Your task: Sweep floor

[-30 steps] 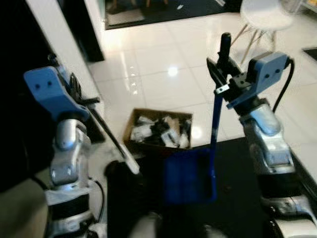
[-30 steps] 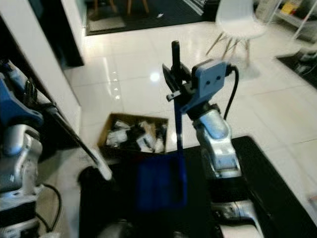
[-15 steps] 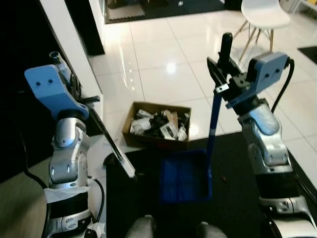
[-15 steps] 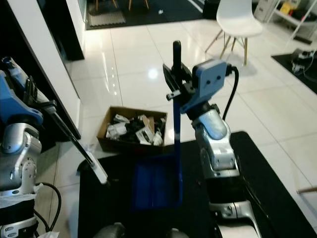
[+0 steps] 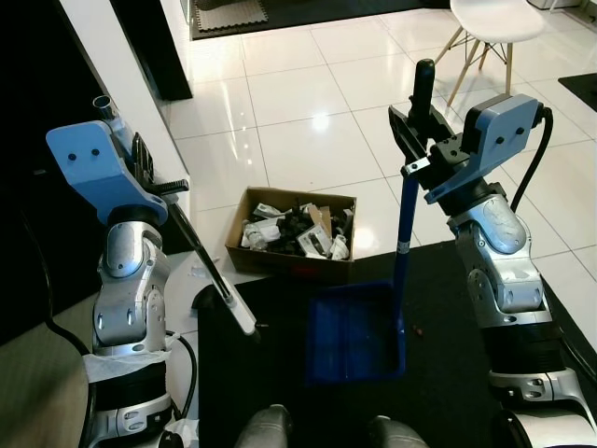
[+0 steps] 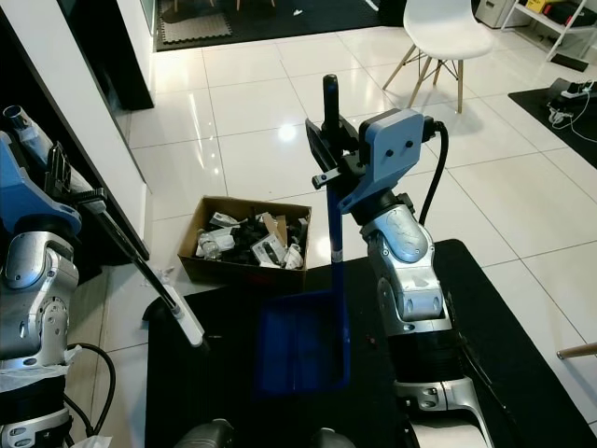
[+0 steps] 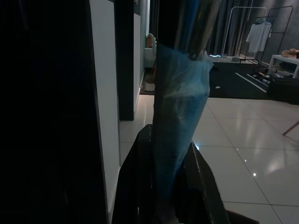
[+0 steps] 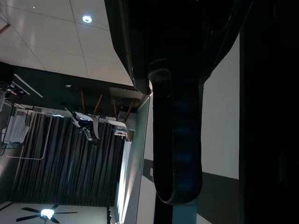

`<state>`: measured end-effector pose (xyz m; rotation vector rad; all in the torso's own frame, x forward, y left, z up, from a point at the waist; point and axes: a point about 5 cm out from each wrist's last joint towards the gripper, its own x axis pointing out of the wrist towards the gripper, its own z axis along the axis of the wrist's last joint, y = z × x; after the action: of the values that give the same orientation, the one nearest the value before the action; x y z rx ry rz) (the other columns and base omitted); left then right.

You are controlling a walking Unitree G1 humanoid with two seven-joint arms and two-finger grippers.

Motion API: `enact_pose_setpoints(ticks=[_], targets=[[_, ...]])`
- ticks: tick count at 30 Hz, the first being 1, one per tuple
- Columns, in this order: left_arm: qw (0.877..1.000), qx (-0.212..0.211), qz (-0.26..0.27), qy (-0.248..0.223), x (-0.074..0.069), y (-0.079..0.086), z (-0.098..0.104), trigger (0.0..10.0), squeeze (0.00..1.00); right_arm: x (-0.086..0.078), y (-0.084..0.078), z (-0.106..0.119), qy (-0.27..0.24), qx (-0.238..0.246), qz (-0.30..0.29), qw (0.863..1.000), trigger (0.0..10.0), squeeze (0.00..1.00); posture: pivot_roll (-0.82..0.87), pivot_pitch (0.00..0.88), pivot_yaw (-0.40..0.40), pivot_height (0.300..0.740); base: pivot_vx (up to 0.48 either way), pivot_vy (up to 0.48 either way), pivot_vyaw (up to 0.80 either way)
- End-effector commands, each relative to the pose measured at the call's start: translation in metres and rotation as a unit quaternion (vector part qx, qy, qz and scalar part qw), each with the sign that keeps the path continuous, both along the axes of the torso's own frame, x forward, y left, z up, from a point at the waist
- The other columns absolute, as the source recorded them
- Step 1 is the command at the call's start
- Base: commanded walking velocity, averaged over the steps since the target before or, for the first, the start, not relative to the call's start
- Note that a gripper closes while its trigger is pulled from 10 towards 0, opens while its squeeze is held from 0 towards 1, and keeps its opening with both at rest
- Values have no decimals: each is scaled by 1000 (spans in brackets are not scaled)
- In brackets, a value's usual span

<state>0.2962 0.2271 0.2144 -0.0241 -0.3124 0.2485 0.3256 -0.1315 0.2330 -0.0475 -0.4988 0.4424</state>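
**Broom and dustpan held over the black mat**

Glossy white floor (image 5: 298,112) of large square tiles, mirror-bright with a lamp glare. Matte black mat (image 5: 448,373) underfoot, flat and dull, meeting the tiles along a straight edge. Brown cardboard box (image 5: 295,233), shallow and rectangular, on the tiles just beyond the mat's edge, crammed with crumpled black and white scraps. White moulded chair (image 6: 440,28) on splayed wooden legs, well apart at the far right.

Right gripper (image 5: 422,121) raised to chest height, long black fingers closed around the dustpan handle (image 5: 404,219), a slim blue pole with a black rounded grip poking up above the fingers. In the right wrist view, that dark rounded grip (image 8: 177,140) pressed between the fingers. Pole hanging near upright down to the dustpan (image 5: 356,334): blue plastic, boxy, open-topped tray, low over the mat and just this side of the box.

Left gripper (image 5: 142,163) up beside a white wall edge, fingers clamped on the broom (image 5: 207,271). Thin dark shaft slanting down and toward the middle, ending in a pale white section near the mat's left edge; brush head hard to make out against the black. In the left wrist view, a bluish translucent sleeve (image 7: 180,121) on the shaft, squeezed between the two black fingers.
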Motion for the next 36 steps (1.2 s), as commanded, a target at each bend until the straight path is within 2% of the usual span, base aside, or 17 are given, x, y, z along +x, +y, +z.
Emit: enact_pose_setpoints(ticks=[1, 23, 36], targets=[[1000, 14, 2, -20, -2, 1, 9, 10000, 0, -2, 2, 6, -12, -3, 5, 1000, 10000, 0, 47, 20, 33, 740, 0, 0, 0], [1000, 20, -9, -13, 0, -4, 6, 10000, 0, -1, 2, 2, -3, 4, 6, 1000, 10000, 0, 48, 21, 32, 740, 0, 0, 0], [1000, 21, -10, -14, 0, -5, 7, 10000, 0, -1, 1, 3, -5, 3, 6, 1000, 10000, 0, 43, 18, 34, 740, 0, -469, 0]])
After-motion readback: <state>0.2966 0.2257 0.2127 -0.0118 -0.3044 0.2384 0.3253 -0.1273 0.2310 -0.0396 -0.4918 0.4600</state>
